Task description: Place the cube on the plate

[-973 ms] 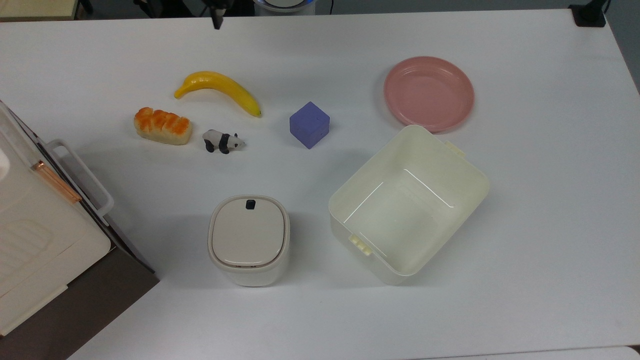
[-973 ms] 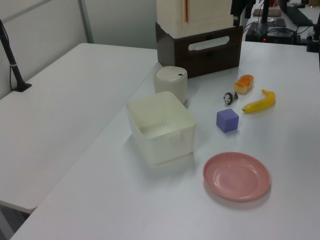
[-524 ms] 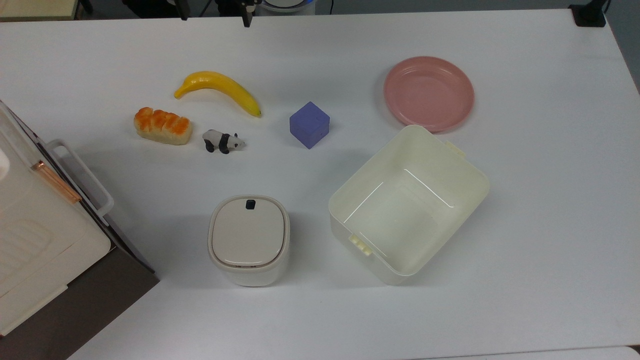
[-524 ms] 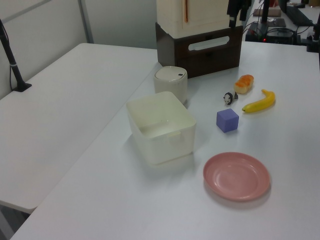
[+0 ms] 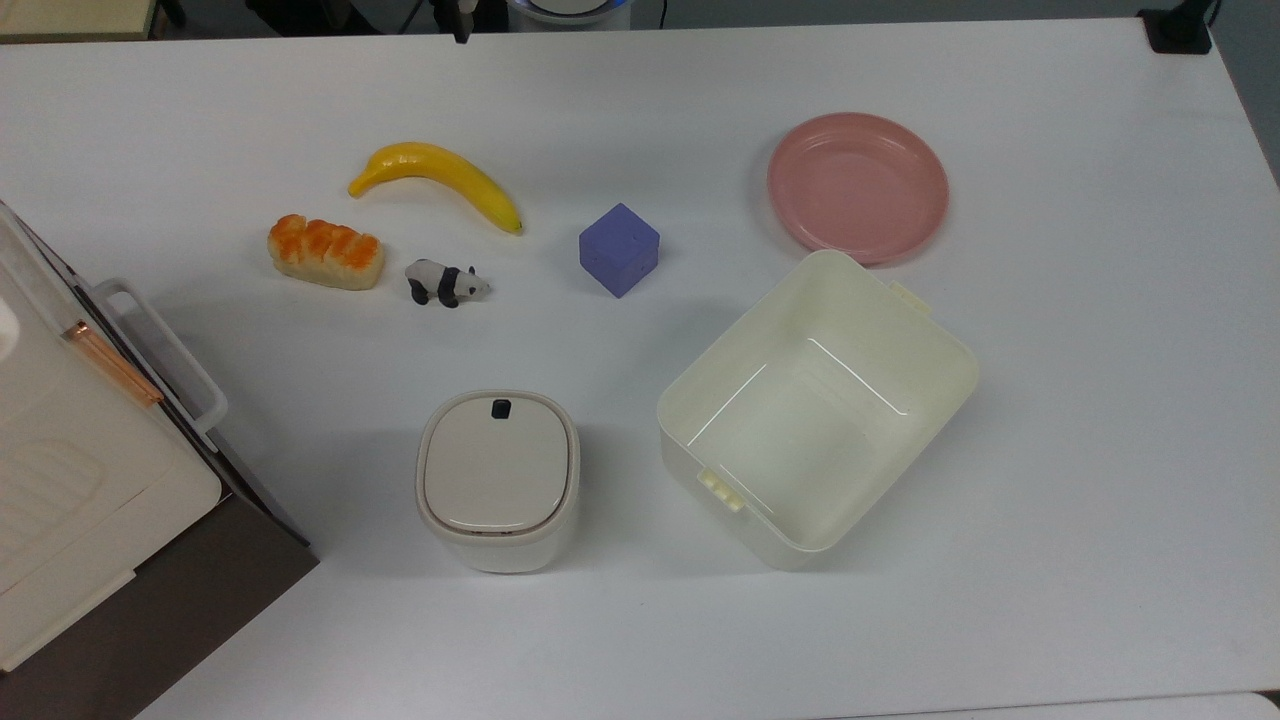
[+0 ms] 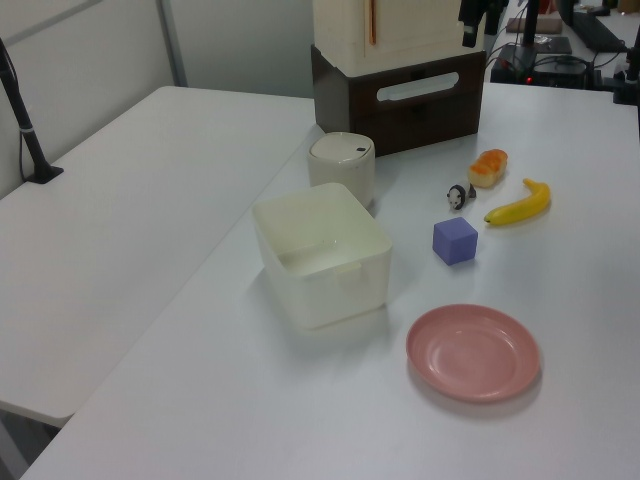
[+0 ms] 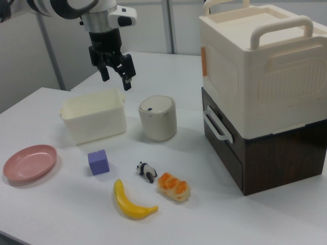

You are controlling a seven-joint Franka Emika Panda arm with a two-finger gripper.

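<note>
The gripper (image 7: 116, 75) was seen in the right view raised well above the table (image 5: 1080, 420), its two fingers spread apart with nothing between them. In the top view only a dark fingertip was caught at the upper edge. The cube (image 5: 619, 249) sat on the bare table, untouched, between the banana (image 5: 440, 178) and the plate (image 5: 857, 186), apart from both. In the top view the plate lay to the cube's upper right, with nothing on it. A cream tub (image 5: 818, 408) stood just below the plate in the top view, its corner near the plate's rim; whether they touched could not be told. A toy panda (image 5: 445, 283) was placed left of the cube in the top view, with a piece of bread (image 5: 325, 252) further left. A lidded bin (image 5: 497, 479) stood below these, and stacked boxes (image 7: 260, 92) were set at the top view's left edge.
</note>
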